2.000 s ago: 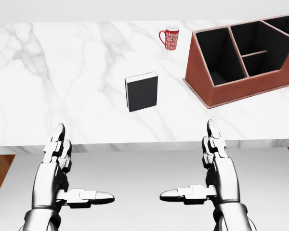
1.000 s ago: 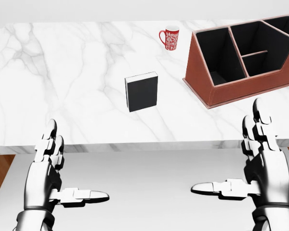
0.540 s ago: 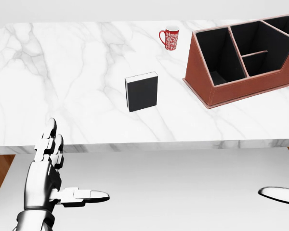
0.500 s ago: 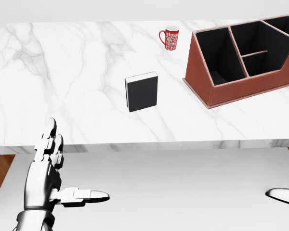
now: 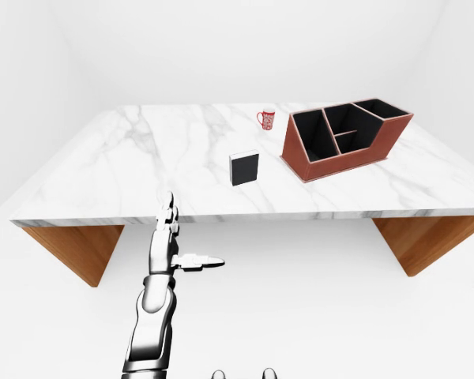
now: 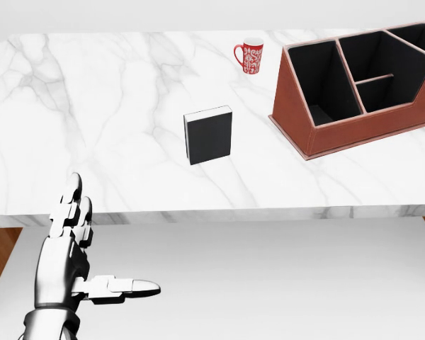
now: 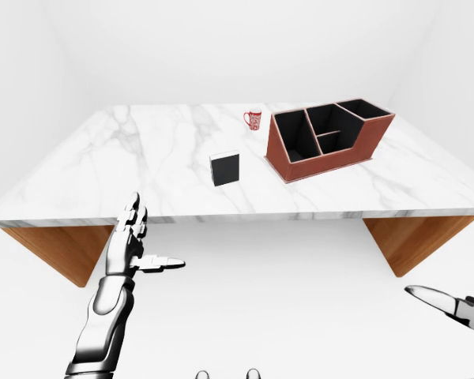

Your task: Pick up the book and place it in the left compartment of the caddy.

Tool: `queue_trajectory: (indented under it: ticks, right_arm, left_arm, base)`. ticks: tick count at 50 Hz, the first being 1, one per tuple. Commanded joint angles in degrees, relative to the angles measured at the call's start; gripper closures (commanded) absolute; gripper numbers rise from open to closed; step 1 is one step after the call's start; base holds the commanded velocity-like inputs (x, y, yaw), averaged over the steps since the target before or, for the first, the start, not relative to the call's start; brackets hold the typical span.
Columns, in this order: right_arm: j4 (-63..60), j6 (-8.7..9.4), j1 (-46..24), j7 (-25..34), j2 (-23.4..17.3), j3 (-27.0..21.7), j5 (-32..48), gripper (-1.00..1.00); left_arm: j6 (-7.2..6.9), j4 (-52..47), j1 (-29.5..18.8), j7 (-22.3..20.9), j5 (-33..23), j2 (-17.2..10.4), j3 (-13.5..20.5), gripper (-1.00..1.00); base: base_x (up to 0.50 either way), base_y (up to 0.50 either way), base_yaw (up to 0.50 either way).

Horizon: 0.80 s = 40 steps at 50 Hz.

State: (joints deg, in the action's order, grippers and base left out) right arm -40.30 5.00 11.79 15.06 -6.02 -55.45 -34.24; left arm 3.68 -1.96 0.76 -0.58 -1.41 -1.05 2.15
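Still at the very start: nothing grasped, reach not yet begun. Book standing upright on the marble surface, untouched, just left of the caddy and nearer the bottom of the head view than the red mug, which sits beyond it, close to the caddy's upper-left corner. Left compartment of the caddy open and dark, on the side facing the book, apparently unoccupied. Left robot hand spread wide, fingers pointing up and thumb out sideways, holding nothing, fingertips overlapping the surface edge and far left of the caddy. Right robot hand barely visible at the right-eye view's lower right corner, well below and right of the caddy; only a fingertip and part of the body showing, so cannot tell how wide. Next move, judged from this: bring one hand up over the surface edge to the book, fingers either side of its covers, then close; afterwards a short carry rightward and a lowering into the left compartment.
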Motion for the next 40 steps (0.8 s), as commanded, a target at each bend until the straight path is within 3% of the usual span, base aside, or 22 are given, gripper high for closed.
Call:
queue_trajectory:
  ticks: [1,3,4,6,8,11,20,28,31,33,40]
  right_arm:
    - [5.4,0.0,1.4,1.4,-1.4,-8.4,-8.1,-1.0]
    - [6.0,0.0,1.8,1.4,-1.6,-8.6,-8.9,-1.0]
    - [7.2,0.0,2.2,1.9,-1.6,-9.6,-9.9,-1.0]
    - [7.5,0.0,2.5,1.9,-1.7,-10.0,-10.7,-1.0]
    - [8.9,0.0,3.1,1.9,-1.9,-11.6,-13.4,-1.0]
    - [10.2,0.0,3.9,2.1,-2.3,-13.1,-15.5,-1.0]
    - [17.4,0.0,5.6,3.8,-3.2,-17.4,-20.1,-1.0]
    - [20.1,0.0,6.0,2.6,-3.9,-18.2,-19.1,-1.0]
    - [20.7,0.0,6.0,2.8,-3.8,-18.0,-18.6,-1.0]
    - [21.3,0.0,6.0,2.4,-3.8,-17.7,-16.7,-1.0]
    - [22.2,0.0,6.2,3.5,-3.7,-18.1,-16.7,-1.0]
  left_arm:
    - [0.21,0.3,-0.1,0.0,0.0,0.0,0.0,-1.0]
    - [0.15,0.2,-0.1,0.1,-0.2,0.0,-0.1,-1.0]
    - [-0.69,-1.0,0.3,0.0,-0.3,0.0,-0.2,-1.0]
    - [-0.15,-0.4,0.2,0.1,-0.3,0.0,-0.2,-1.0]
    - [1.32,1.9,-0.6,0.0,-0.3,-0.2,0.2,-1.0]
    - [0.72,1.1,-0.4,0.1,-0.2,-0.1,0.1,-1.0]
    - [1.03,1.7,-0.6,0.2,-0.4,-0.1,0.0,-1.0]
    - [1.19,2.1,-0.8,0.1,-0.5,-0.1,0.0,-1.0]
    - [0.54,1.1,-0.4,0.2,-0.5,-0.1,-0.1,-1.0]
    - [1.28,2.1,-0.6,0.2,-0.5,-0.1,0.1,-1.0]
    - [1.32,2.3,-0.7,0.2,-0.6,-0.1,0.1,-1.0]
  base:
    - [0.0,0.0,0.0]
    - [0.0,0.0,0.0]
    - [0.0,0.0,0.0]
    - [0.0,0.0,0.0]
    - [0.0,0.0,0.0]
    - [0.0,0.0,0.0]
    - [0.0,0.0,0.0]
    - [0.0,0.0,0.0]
    - [0.0,0.0,0.0]
    - [0.0,0.0,0.0]
    - [0.0,0.0,0.0]
